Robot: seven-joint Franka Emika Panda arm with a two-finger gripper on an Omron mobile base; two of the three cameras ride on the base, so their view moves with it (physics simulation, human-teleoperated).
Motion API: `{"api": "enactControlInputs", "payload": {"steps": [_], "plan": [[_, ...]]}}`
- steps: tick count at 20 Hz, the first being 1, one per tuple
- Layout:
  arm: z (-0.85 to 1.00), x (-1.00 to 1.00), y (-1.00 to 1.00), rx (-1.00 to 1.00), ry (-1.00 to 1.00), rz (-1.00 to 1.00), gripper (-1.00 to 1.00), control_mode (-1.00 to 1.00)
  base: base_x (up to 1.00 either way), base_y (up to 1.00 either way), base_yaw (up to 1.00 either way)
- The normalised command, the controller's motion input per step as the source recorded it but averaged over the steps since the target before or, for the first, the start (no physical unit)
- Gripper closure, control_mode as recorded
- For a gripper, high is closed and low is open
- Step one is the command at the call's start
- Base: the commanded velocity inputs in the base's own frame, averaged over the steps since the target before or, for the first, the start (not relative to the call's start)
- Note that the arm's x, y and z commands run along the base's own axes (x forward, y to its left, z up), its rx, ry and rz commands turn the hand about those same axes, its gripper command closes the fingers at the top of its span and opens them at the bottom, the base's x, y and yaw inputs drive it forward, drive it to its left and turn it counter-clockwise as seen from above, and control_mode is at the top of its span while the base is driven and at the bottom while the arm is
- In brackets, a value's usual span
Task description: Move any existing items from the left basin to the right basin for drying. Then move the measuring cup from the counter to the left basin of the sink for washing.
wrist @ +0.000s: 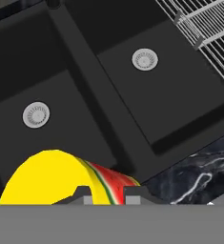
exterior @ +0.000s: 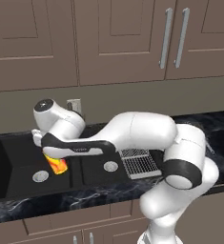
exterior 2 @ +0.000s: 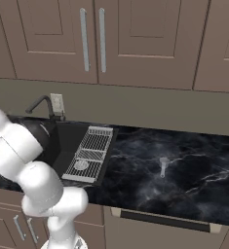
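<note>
The hand [wrist: 106, 193] grips the yellow cup [exterior: 56, 164] — lifted above the left basin [exterior: 23, 162], near the divider beside the right basin [exterior: 96, 164]. The measuring cup [exterior 2: 163, 166] lies on the table [exterior 2: 184, 170] — well apart from the sink's wire rack [exterior 2: 90, 151].

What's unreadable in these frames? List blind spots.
- End effector: right base view, fingertips and contact with the yellow cup not visible.
- Yellow cup: left base view, top hidden by the arm.
- Left basin: right base view, mostly behind the arm.
- Measuring cup: right base view, too small and faint for bowl detail.
- Right basin: near wall hidden by the counter edge.
</note>
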Motion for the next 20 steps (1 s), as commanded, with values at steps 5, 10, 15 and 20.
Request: {"api": "enactControlInputs", "payload": {"steps": [5,10,15,20], "plan": [[0.12,-0.16,-0.61,0.02,0.00,-0.04,1.00,-1.00,0.00,0.00,0.00],[0.01,-0.18,-0.59,0.02,0.00,-0.03,1.00,-1.00,0.00,0.00,0.00],[0.00,-0.19,-0.52,0.01,0.00,-0.01,1.00,-1.00,0.00,0.00,0.00],[0.00,-0.18,-0.50,0.00,-0.04,0.00,1.00,-1.00,0.00,0.00,0.00]]}}
